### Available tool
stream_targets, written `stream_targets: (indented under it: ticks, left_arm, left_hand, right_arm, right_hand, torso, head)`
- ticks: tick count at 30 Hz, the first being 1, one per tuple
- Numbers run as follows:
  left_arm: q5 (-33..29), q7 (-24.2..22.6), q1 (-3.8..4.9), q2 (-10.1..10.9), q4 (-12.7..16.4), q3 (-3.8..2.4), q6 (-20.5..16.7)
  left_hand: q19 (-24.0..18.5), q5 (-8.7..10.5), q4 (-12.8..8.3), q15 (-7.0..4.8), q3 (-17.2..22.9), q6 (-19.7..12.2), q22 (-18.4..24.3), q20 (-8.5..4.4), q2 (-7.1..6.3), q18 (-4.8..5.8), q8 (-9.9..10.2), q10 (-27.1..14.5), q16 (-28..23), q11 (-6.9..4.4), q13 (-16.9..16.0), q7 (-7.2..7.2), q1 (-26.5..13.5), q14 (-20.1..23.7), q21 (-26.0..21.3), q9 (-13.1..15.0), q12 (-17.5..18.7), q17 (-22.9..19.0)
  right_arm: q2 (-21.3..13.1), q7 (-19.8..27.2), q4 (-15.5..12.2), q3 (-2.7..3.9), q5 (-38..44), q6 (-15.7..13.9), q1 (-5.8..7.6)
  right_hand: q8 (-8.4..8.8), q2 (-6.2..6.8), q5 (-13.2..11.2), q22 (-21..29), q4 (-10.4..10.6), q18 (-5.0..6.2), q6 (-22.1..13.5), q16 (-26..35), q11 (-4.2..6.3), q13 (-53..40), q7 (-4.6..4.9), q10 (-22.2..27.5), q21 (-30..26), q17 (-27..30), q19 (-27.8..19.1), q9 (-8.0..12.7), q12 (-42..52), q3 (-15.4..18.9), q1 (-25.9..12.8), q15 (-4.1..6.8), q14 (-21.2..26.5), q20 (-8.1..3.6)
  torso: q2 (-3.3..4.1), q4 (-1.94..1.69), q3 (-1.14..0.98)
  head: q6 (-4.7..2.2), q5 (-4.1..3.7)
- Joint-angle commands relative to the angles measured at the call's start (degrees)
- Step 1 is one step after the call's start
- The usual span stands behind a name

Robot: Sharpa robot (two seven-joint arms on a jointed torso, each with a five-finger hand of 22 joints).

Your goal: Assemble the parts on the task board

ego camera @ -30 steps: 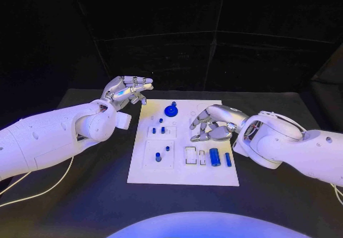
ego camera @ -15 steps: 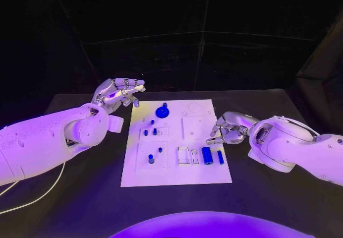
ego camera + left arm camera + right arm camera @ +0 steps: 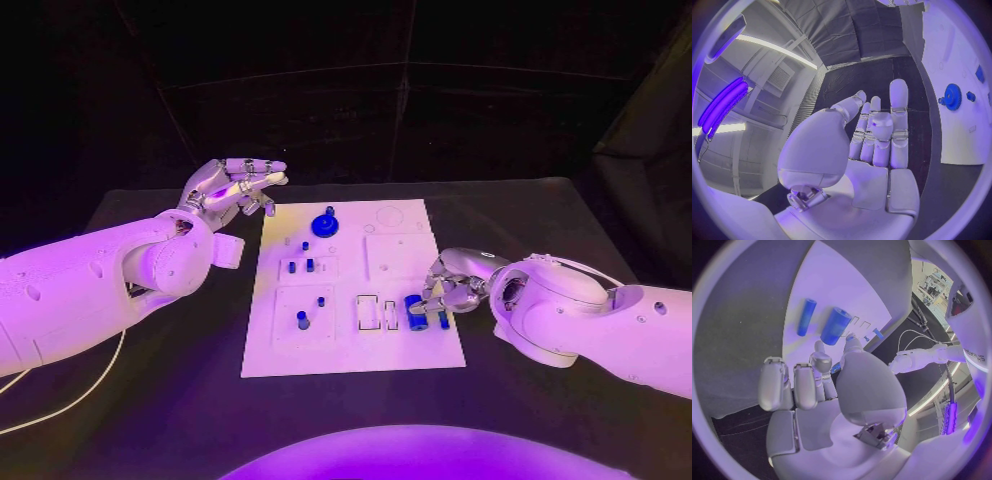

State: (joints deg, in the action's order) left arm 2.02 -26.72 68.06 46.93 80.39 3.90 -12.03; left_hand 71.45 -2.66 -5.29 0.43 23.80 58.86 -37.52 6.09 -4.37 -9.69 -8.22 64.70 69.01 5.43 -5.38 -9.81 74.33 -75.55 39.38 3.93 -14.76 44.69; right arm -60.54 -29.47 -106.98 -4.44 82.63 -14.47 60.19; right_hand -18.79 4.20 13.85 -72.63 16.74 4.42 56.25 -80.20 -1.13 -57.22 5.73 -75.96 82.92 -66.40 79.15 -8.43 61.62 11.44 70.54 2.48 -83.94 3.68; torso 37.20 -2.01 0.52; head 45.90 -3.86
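Note:
The white task board (image 3: pixel 378 350) lies in the middle of the table. A blue gear (image 3: pixel 326 225) stands at its far end, with small blue pegs (image 3: pixel 300 266) just nearer and another peg (image 3: pixel 302 320) lower left. A thick blue cylinder (image 3: pixel 415 308) and a thin one (image 3: pixel 441 318) lie near the board's right edge. My right hand (image 3: pixel 454 285) hovers over them, its fingertips (image 3: pixel 820 347) next to the thick cylinder (image 3: pixel 836 325); I cannot tell whether they touch it. The thin cylinder (image 3: pixel 806 316) lies free. My left hand (image 3: pixel 231 185) is raised off the board's far left corner, holding nothing, its fingers (image 3: pixel 879 125) partly bent.
Rectangular slots (image 3: pixel 378 312) sit left of the cylinders. The gear (image 3: pixel 951 96) and the board's edge (image 3: pixel 961 135) lie beside my left hand. Black table (image 3: pixel 173 400) surrounds the board. A white cable (image 3: pixel 65 405) trails at the left front.
My right hand has drawn back from the board's middle and come down toward the two cylinders at the right edge. The camera has shifted. My left hand has held its place.

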Motion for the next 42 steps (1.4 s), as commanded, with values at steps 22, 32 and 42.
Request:
stream_targets:
  ticks: [22,32,42]
  left_arm:
    - [-0.2,-0.2,0.07,0.1,0.1,0.14,0.8]
    - [-0.2,-0.1,0.06,0.2,0.1,0.24,1.0]
    - [-0.2,0.0,0.05,0.2,0.1,0.43,1.5]
  left_hand:
    - [-0.3,-0.25,-0.1,0.08,-0.3,-0.3,0.1,0.06,0.28,-0.78,-0.3,-0.4,-0.2,-0.06,-0.1,0.00,0.1,0.4,-0.1,-0.1,-0.3,0.0]
    - [-0.2,-0.25,0.0,0.09,-0.4,-0.3,0.1,0.07,0.31,-0.78,-0.3,-0.4,-0.2,-0.05,-0.1,-0.01,0.1,0.4,-0.2,0.0,-0.4,-0.1]
    - [-0.2,-0.26,-0.1,0.09,-0.4,-0.3,0.1,0.07,0.36,-0.79,-0.3,-0.4,-0.1,-0.06,-0.1,0.01,0.1,0.4,-0.2,0.0,-0.4,0.0]
  right_arm:
    - [4.6,-3.8,2.8,0.02,4.3,1.3,-3.24]
    - [2.3,-0.2,0.1,0.06,0.0,-10.9,-3.44]
    - [2.1,3.1,-2.4,0.12,-4.1,-17.2,-3.41]
  right_hand:
    - [-2.92,-3.37,7.8,-0.5,-1.2,-0.84,-0.6,-0.5,0.37,-4.0,-0.36,-1.0,0.3,-0.9,0.5,-1.7,1.7,-1.1,4.3,0.66,-2.3,-0.33]
    - [-3.97,-5.51,14.7,-1.1,-1.6,-0.93,0.7,-0.5,1.01,-5.2,-1.05,-1.5,0.5,-1.2,0.8,-2.6,1.8,-2.0,7.1,1.17,-2.4,-0.76]
    - [-4.06,-5.46,16.1,-1.4,-1.0,-0.99,1.0,-0.5,1.13,-5.1,-1.17,-1.6,0.6,-1.3,1.0,-2.9,1.3,-1.6,6.8,1.29,-2.4,-0.91]
  torso:
    - [0.02,-0.06,0.03]
    - [-0.07,0.01,0.06]
    - [-0.03,-0.10,0.11]
  head:
    - [0.31,0.38]
    - [0.31,0.41]
    - [0.06,0.60]
